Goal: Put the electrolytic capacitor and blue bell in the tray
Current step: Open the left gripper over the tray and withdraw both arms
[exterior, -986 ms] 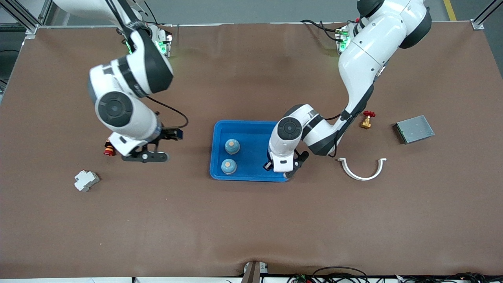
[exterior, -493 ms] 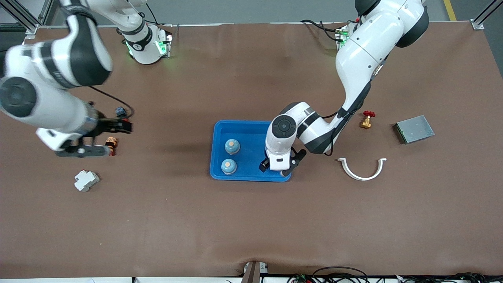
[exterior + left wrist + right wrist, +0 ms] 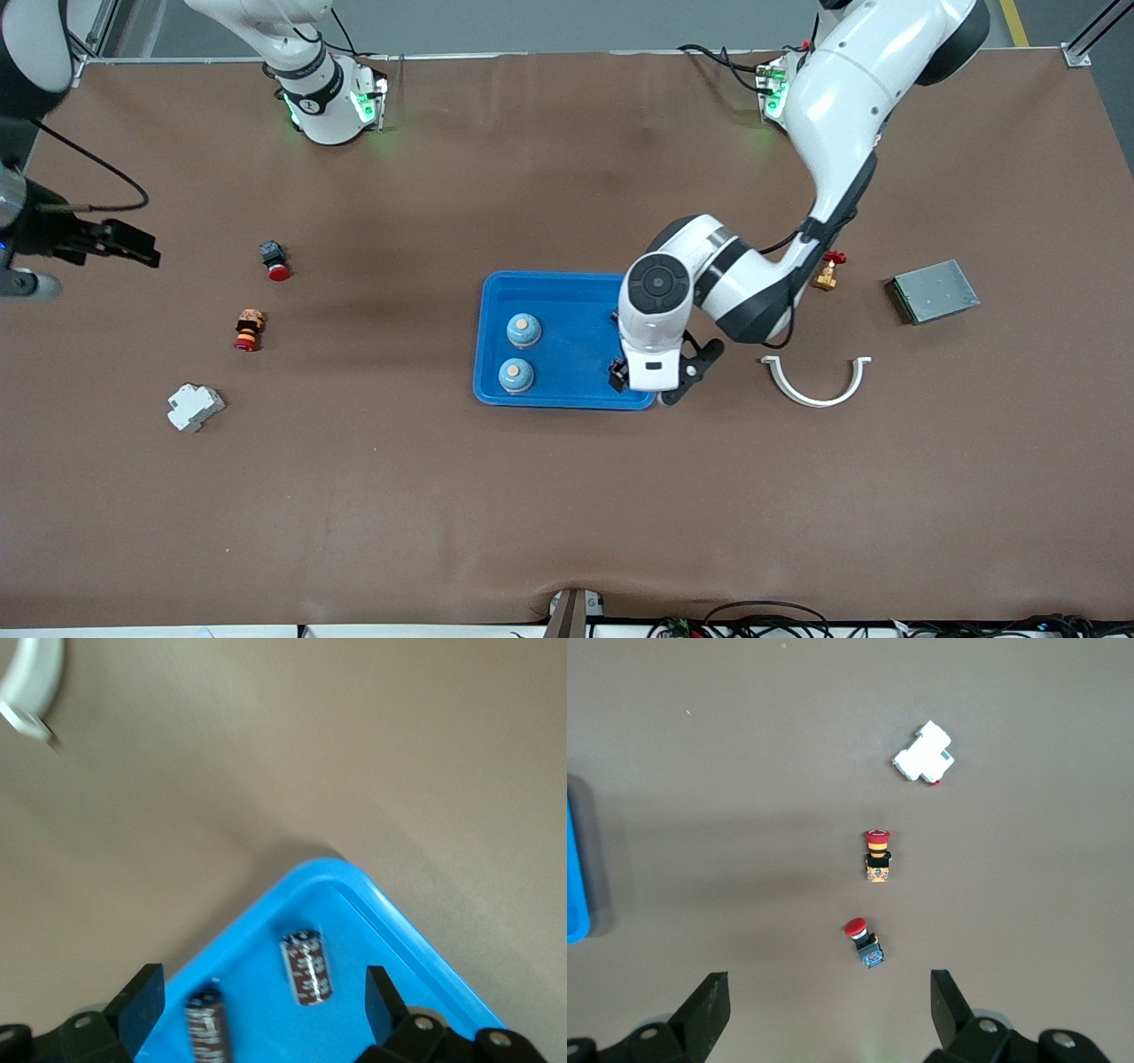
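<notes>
The bright-blue tray point(image 3: 567, 292) lies mid-table. Two blue bells point(image 3: 524, 330) point(image 3: 516, 375) stand in it. My left gripper point(image 3: 654, 383) hovers open and empty over the tray's corner nearest the front camera at the left arm's end. In the left wrist view, two dark electrolytic capacitors point(image 3: 306, 966) point(image 3: 205, 1029) lie in the tray point(image 3: 399, 930), under my left gripper point(image 3: 261, 1001). The front view hides them under the hand. My right gripper point(image 3: 22, 285) is high over the right arm's end of the table; the right wrist view shows it point(image 3: 824, 1019) open and empty.
A black-and-red push button point(image 3: 275, 259), an orange-and-red button point(image 3: 249, 330) and a white breaker point(image 3: 195, 408) lie toward the right arm's end. A brass valve point(image 3: 828, 270), a grey metal box point(image 3: 935, 291) and a white curved clamp point(image 3: 817, 381) lie toward the left arm's end.
My right arm has swung away to its end of the table and up, uncovering both push buttons. My left gripper has opened and risen over the tray's corner.
</notes>
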Robot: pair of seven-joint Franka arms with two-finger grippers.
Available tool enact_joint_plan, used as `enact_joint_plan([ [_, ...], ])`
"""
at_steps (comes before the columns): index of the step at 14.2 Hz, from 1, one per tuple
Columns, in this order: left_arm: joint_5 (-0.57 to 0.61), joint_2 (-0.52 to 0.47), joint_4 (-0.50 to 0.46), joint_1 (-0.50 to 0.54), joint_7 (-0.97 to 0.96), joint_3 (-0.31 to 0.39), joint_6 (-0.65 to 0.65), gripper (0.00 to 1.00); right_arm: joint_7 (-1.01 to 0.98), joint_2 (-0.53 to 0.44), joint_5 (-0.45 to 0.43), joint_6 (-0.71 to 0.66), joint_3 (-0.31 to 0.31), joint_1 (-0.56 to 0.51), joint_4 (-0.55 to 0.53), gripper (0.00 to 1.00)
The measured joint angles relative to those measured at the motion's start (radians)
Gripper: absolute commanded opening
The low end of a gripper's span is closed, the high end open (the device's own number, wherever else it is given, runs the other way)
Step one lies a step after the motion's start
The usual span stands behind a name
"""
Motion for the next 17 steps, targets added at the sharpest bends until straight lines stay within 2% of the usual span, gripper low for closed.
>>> enact_joint_plan([
  [3, -0.031, -0.073, -0.003, 0.101, 0.195, -0.047, -0.131, 1.00, 0.005, -0.062, 0.084, 0.003, -0.006, 0.007, -0.030, 1.00],
  [6, -0.058, -0.158, -0.063, 0.249, 0.397, -0.123, -0.177, 1.00, 0.005, -0.072, 0.121, 0.025, -0.050, 0.027, -0.047, 1.00],
  [11, -0.067, -0.289, -0.247, 0.622, 0.720, -0.335, -0.184, 1.00, 0.029, -0.071, 0.141, 0.062, -0.108, 0.097, -0.086, 1.00],
  [15, -0.067, -0.346, -0.341, 0.918, 0.953, -0.508, -0.183, 1.00, 0.047, -0.074, 0.142, 0.093, -0.114, 0.118, -0.109, 1.00],
  [17, -0.067, -0.363, -0.369, 1.086, 1.064, -0.625, -0.186, 1.00, 0.047, -0.079, 0.143, 0.117, -0.118, 0.118, -0.130, 1.00],
])
